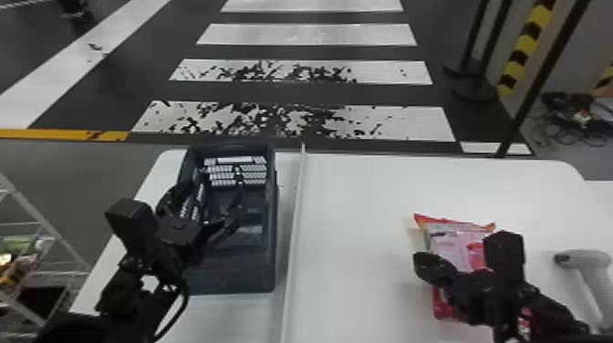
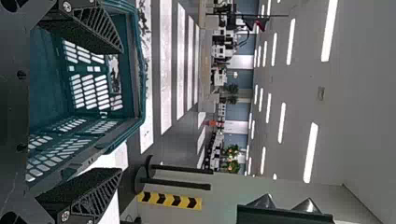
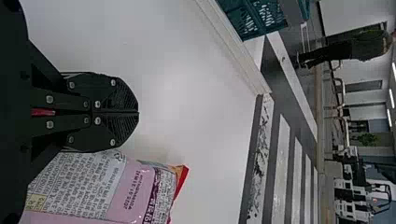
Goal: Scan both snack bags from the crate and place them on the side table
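While wide at the crate point(image 1: 230, 276), left gripper point(image 1: 215, 200) fingers empty; right gripper point(image 1: 424, 268) fingers together near a snack bag point(image 1: 455, 246)

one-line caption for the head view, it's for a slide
Left gripper at the crate, right gripper by a pink snack bag, with the scanner farther right on the white table

Snack bag point(image 3: 135, 186): pink, red edge. Crate point(image 2: 49, 79): teal. Tabletop point(image 1: 365, 200): plain white. Floor point(image 1: 296, 93): dark grey, white stripes.
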`<act>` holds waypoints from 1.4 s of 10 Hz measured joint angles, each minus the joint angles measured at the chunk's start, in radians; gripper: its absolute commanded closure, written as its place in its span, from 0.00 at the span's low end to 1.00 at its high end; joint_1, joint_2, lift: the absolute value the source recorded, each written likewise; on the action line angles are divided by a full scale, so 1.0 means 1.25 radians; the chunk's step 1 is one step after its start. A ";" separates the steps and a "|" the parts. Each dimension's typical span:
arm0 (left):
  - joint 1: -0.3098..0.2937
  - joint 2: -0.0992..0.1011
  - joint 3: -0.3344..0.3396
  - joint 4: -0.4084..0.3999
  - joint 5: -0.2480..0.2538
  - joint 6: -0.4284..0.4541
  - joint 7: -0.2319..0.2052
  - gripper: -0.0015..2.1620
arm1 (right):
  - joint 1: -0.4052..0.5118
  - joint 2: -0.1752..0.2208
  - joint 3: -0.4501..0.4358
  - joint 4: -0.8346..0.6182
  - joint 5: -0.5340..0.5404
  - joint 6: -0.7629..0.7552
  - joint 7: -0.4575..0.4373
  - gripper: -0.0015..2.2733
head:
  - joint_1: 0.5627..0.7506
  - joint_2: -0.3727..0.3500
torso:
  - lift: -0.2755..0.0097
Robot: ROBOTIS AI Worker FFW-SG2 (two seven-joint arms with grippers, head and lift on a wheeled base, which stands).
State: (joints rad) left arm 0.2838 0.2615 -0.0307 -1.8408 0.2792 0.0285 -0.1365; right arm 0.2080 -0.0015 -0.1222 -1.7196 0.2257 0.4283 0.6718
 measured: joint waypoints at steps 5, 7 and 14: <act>0.000 0.000 0.000 0.001 0.000 -0.001 0.000 0.05 | 0.000 0.000 -0.024 0.004 0.008 -0.004 0.002 0.99 | 0.70 0.55 | 0.62; 0.000 -0.001 0.000 0.000 0.000 -0.001 0.000 0.05 | 0.031 0.000 -0.012 -0.047 -0.006 -0.003 0.013 0.90 | 0.70 0.56 | 0.62; 0.010 0.001 0.014 -0.005 0.005 -0.012 -0.001 0.05 | 0.046 0.000 -0.157 -0.211 -0.108 0.010 -0.064 0.04 | 0.70 0.44 | 0.62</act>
State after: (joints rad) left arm 0.2963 0.2622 -0.0129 -1.8470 0.2852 0.0132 -0.1381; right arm 0.2650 -0.0015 -0.3189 -1.9828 0.0903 0.4402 0.5913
